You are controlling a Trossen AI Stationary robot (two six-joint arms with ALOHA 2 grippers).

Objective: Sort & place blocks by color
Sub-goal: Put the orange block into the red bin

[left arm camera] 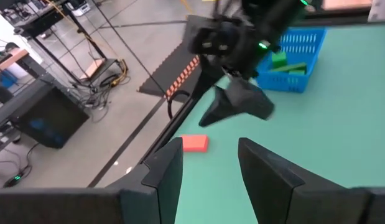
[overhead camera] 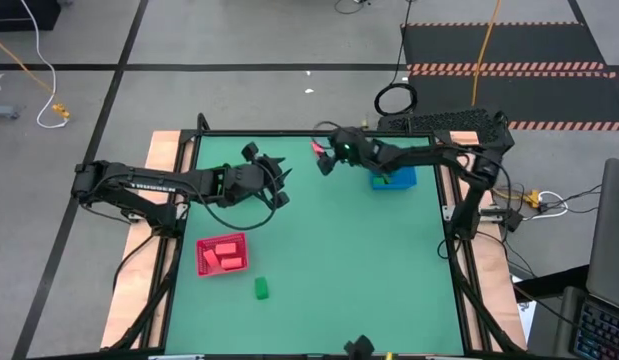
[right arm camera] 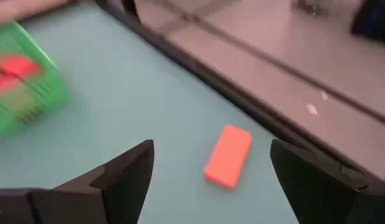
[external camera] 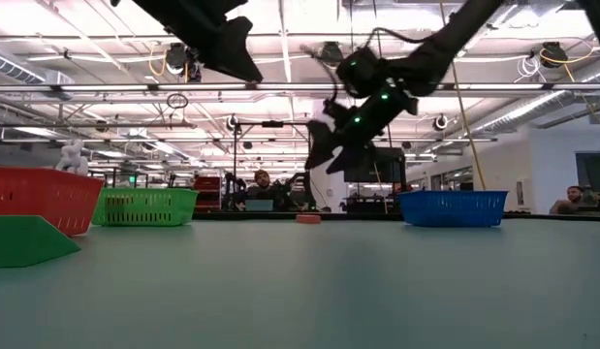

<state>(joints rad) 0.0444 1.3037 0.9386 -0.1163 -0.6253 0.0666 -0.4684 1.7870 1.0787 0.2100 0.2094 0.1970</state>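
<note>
The green worktop (overhead camera: pixel 329 260) carries a blue basket (overhead camera: pixel 393 179) of green blocks (left arm camera: pixel 285 64) by the right arm and a red basket (overhead camera: pixel 222 254) of red blocks (overhead camera: pixel 227 256) near the left arm, whose casing reads "TROSSEN". The left claw (overhead camera: pixel 279 180) hangs empty, fingers parted. The right claw (right arm camera: pixel 211 171) gapes wide above a loose red block (right arm camera: pixel 228 155) at the far edge. A green block (overhead camera: pixel 260 289) lies alone.

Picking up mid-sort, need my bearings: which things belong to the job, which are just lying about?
Job: red block by the open right gripper; loose green block; red tray, blue tray, green tray.
Lying about: coiled cable, striped mat on the floor.
</note>
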